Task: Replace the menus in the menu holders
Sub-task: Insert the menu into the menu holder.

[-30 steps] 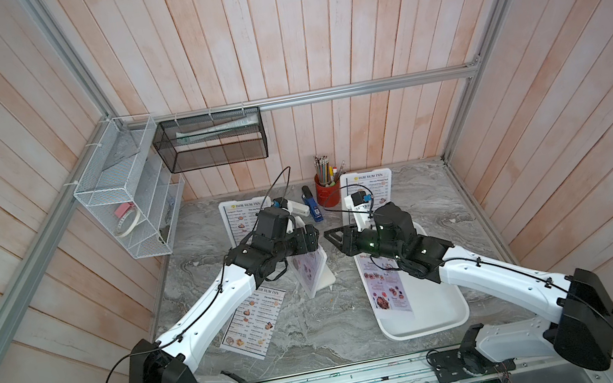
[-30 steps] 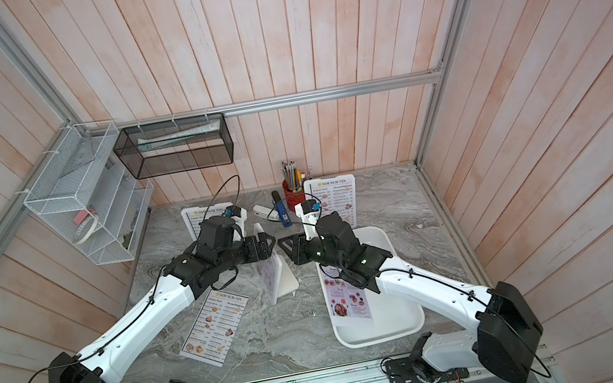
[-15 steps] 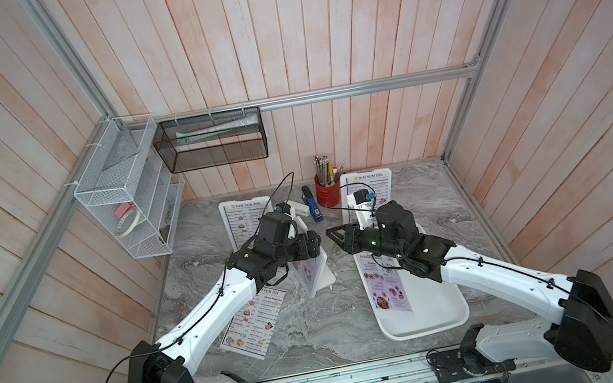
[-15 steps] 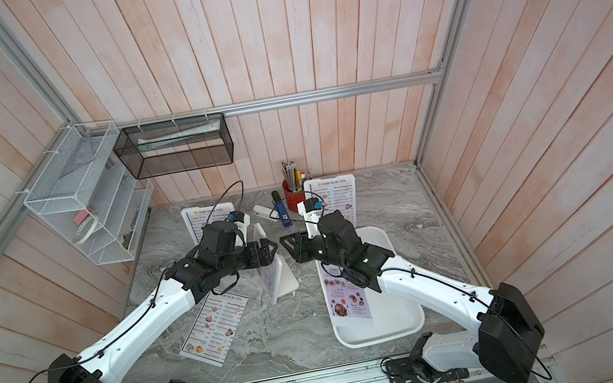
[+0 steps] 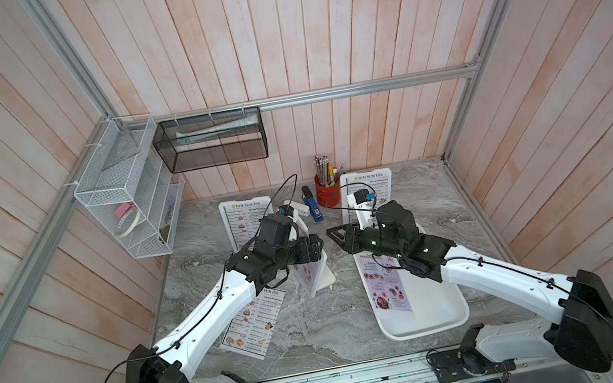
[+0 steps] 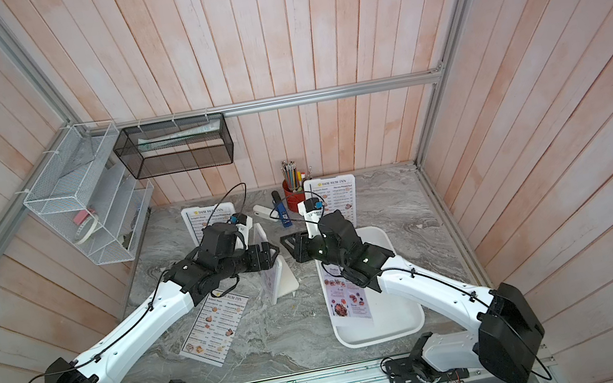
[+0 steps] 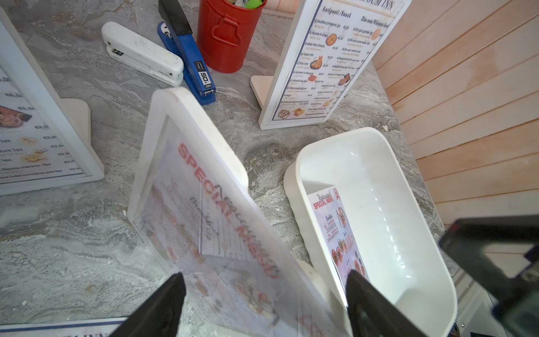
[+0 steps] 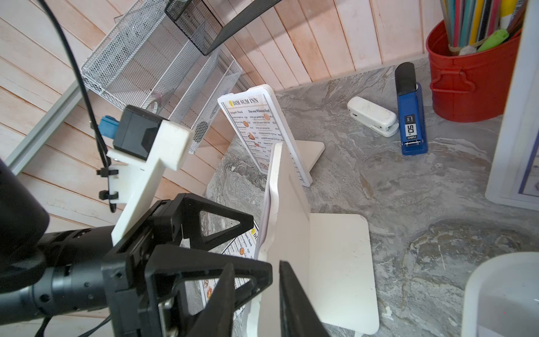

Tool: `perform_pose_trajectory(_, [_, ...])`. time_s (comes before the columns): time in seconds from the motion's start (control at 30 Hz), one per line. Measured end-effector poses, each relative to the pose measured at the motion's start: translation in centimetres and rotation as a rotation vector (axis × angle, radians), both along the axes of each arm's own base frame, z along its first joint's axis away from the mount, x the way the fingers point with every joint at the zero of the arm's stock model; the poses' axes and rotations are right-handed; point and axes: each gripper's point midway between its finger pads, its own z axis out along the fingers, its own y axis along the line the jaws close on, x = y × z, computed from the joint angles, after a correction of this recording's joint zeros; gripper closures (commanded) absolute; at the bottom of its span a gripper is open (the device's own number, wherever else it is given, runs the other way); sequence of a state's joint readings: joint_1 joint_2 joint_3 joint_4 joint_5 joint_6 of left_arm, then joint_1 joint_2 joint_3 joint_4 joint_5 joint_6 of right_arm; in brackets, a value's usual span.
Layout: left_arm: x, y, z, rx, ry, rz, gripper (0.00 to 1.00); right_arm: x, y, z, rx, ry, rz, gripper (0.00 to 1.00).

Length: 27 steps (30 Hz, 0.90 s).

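The middle menu holder (image 5: 317, 277) stands on its flat foot with a pinkish SPECIAL MENU sheet (image 7: 204, 181) inside. My left gripper (image 5: 317, 246) is open wide, and its fingers (image 7: 172, 294) straddle the holder's upper part without pinching it. My right gripper (image 5: 331, 234) faces it from the other side, close to the holder's edge (image 8: 291, 204); its jaws stand a narrow gap apart with nothing between them. Two more holders with DIM SUM INN menus stand at the back left (image 5: 244, 220) and back right (image 5: 374, 189). A loose DIM SUM INN sheet (image 5: 259, 322) lies flat under my left arm.
A shallow white tray (image 5: 435, 314) at the right holds a SPECIAL MENU sheet (image 5: 388, 288). A red pencil cup (image 5: 328, 193), a blue stapler (image 5: 314, 208) and a white stapler (image 5: 299, 208) sit at the back. A wire rack (image 5: 131, 213) and a black mesh basket (image 5: 210, 141) hang on the walls.
My left gripper has edged a little back towards my base over the middle holder. The right arm has hardly moved.
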State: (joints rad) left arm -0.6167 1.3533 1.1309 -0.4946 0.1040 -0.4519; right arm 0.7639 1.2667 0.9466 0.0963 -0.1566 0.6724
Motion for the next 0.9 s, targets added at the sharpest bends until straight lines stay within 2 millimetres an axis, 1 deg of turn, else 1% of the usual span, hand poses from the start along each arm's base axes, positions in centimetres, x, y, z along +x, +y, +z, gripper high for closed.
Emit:
perform_pose_trajectory(0.17, [-0.2,0.2,0.1,0.006,0.004,0.004,0.12,0.0,0.0,0.0,-0.005,-0.005,0.005,0.72])
perform_pose_trajectory(0.23, [-0.2,0.3,0.3,0.009,0.003,0.005,0.09,-0.1,0.0,-0.1,-0.012,-0.006,0.007,0.71])
perform_pose_trajectory(0.4, [0.5,0.2,2.5,-0.021,-0.033,0.012,0.07,-0.4,-0.3,-0.3,-0.034,-0.007,0.015,0.69])
perform_pose_trajectory(0.5, [1.3,1.1,3.8,-0.052,-0.061,0.044,0.06,-0.6,-0.2,-0.4,-0.047,-0.011,0.031,0.66])
perform_pose_trajectory(0.6, [2.4,3.0,4.8,-0.073,-0.082,0.106,0.06,-0.9,0.0,-0.4,-0.062,-0.012,0.049,0.63])
perform_pose_trajectory(0.7, [3.6,5.6,5.2,-0.083,-0.092,0.186,0.05,-1.3,1.0,-0.3,-0.082,-0.017,0.078,0.61])
perform_pose_trajectory(0.8, [4.3,8.4,4.8,-0.083,-0.087,0.269,0.04,-1.7,2.4,-0.2,-0.109,-0.024,0.112,0.59])
perform_pose_trajectory(0.9, [3.9,10.2,3.4,-0.077,-0.061,0.323,0.04,-1.9,3.1,-0.7,-0.137,-0.024,0.123,0.59])
